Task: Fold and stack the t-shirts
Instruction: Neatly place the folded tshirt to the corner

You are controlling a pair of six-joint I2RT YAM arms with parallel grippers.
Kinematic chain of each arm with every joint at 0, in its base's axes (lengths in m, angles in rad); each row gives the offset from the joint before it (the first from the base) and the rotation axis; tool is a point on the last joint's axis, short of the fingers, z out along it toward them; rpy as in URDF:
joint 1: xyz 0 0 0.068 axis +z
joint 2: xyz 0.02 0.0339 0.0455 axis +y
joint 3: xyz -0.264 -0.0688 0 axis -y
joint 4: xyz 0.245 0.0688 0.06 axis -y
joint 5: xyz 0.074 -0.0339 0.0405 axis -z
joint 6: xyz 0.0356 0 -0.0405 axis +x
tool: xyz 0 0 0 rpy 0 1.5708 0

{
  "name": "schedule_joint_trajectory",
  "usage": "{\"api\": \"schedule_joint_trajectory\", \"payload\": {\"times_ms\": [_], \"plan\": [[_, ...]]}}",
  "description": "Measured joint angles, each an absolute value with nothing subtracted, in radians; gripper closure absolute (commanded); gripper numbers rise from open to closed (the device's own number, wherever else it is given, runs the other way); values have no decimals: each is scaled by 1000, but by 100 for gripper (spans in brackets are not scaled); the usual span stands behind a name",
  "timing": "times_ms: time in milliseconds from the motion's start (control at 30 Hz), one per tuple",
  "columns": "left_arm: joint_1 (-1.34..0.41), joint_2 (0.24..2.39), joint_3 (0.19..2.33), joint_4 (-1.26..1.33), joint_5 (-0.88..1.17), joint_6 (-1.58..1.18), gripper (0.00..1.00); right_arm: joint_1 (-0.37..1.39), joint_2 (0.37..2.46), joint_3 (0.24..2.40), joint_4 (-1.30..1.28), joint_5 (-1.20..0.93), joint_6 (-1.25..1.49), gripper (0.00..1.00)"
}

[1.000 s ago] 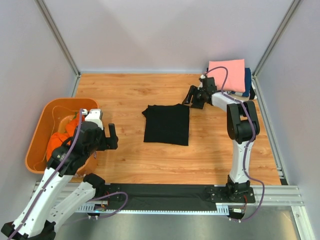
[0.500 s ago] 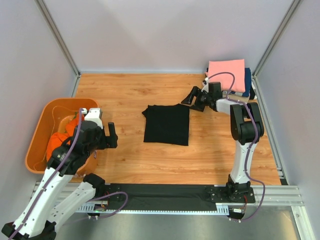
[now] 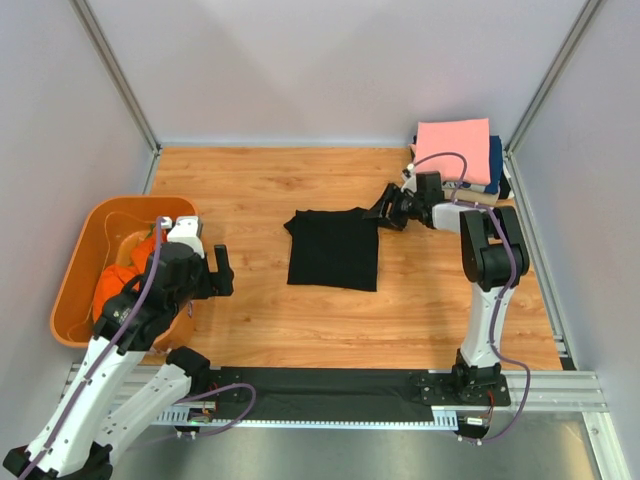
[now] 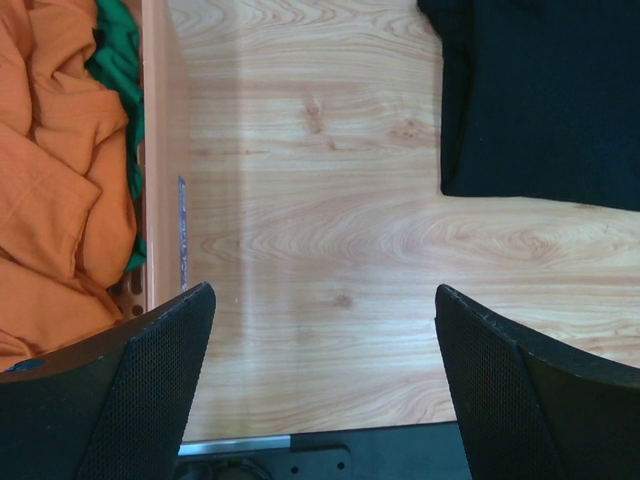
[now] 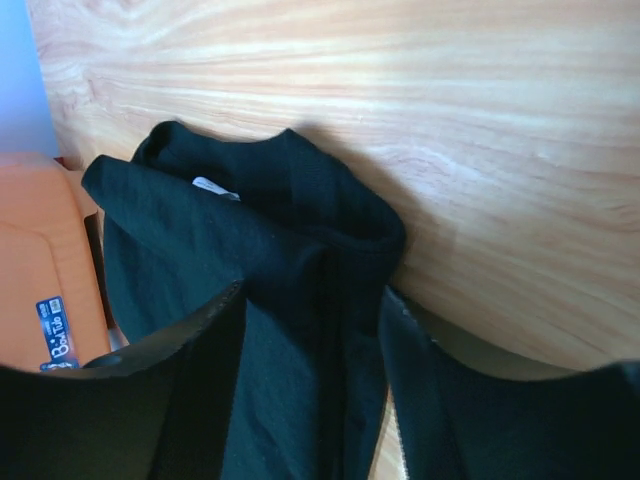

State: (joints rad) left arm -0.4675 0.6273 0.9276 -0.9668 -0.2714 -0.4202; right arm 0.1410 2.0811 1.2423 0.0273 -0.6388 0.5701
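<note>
A black t-shirt (image 3: pixel 335 250) lies folded into a rectangle mid-table. My right gripper (image 3: pixel 385 210) is low at its far right corner. In the right wrist view the gripper (image 5: pixel 314 290) is open, its fingers on either side of the shirt's folded edge (image 5: pixel 330 240). A stack at the back right has a pink t-shirt (image 3: pixel 453 150) on top, a navy one (image 3: pixel 495 160) and a cream one (image 3: pixel 482 194) under it. An orange t-shirt (image 3: pixel 115 280) lies crumpled in the tub. My left gripper (image 3: pixel 210 272) is open and empty over bare wood (image 4: pixel 322 290), between the tub and the black shirt (image 4: pixel 540 100).
The orange plastic tub (image 3: pixel 85 240) stands at the left edge; green cloth (image 4: pixel 120 100) lies beside the orange shirt (image 4: pixel 50 180) in it. Grey walls and metal posts enclose the table. A black rail (image 3: pixel 330 385) runs along the near edge.
My right gripper has shifted only slightly, staying at the black shirt's far right corner. The left arm has barely moved.
</note>
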Motion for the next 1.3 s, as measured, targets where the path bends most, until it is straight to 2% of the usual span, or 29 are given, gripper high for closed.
{"api": "schedule_joint_trajectory", "payload": {"times_ms": [100, 133, 233, 500, 667, 967, 1300], "plan": [[-466, 625, 928, -967, -272, -420, 4, 148, 2095, 1243, 19, -651, 569, 65], [-466, 623, 928, -967, -273, -420, 4, 149, 2103, 1245, 17, -659, 570, 76], [-464, 620, 928, -967, -273, -420, 4, 153, 2127, 1252, 8, -676, 571, 100], [-462, 607, 927, -967, -282, -421, 5, 165, 2099, 1222, -8, -694, 562, 100], [-462, 590, 920, -965, -282, -420, 5, 170, 1971, 1222, -191, -625, 480, 100], [-462, 590, 915, -958, -278, -420, 5, 141, 1750, 1398, -460, -451, 312, 100], [-462, 603, 911, -948, -270, -418, 6, 62, 1698, 1601, -635, -359, 194, 100]]}}
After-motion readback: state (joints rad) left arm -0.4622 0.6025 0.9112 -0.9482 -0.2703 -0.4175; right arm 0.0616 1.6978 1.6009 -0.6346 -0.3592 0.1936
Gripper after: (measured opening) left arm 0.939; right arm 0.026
